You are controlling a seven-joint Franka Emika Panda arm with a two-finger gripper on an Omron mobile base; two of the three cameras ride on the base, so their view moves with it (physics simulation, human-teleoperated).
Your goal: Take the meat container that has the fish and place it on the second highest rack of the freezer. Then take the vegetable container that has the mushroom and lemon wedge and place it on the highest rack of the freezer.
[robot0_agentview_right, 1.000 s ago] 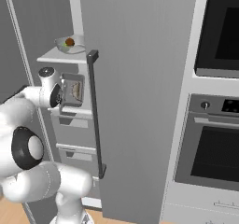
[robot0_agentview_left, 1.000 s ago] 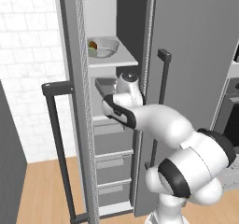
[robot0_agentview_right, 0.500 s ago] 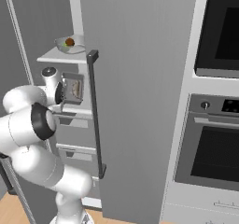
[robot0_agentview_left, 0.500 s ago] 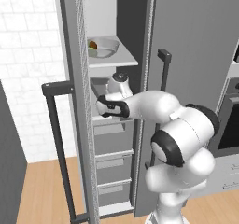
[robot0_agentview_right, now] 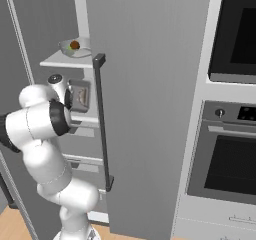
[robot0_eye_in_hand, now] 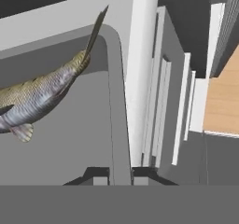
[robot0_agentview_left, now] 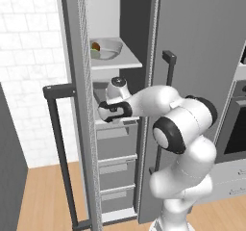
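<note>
Fingers (robot0_eye_in_hand: 100,176) pinch the meat container (robot0_eye_in_hand: 60,125) by its near rim. Its length, fish (robot0_eye_in_hand: 42,97) included, runs straight ahead along the freezer (robot0_agentview_left: 122,61) rack.

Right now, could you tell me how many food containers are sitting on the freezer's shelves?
2. The shallow rounded grey dish sits on the top white shelf; the flat rectangular grey metal tray carrying the brownish-silver fish rests on the shelf below. The door may hide more.

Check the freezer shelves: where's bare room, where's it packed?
Top shelf: bare strip along the front edge, ahead of the vegetable container. Second shelf is crowded: the meat container with the fish spans it, the claw shut on its rim. Tray floor beside the fish is bare.
</note>
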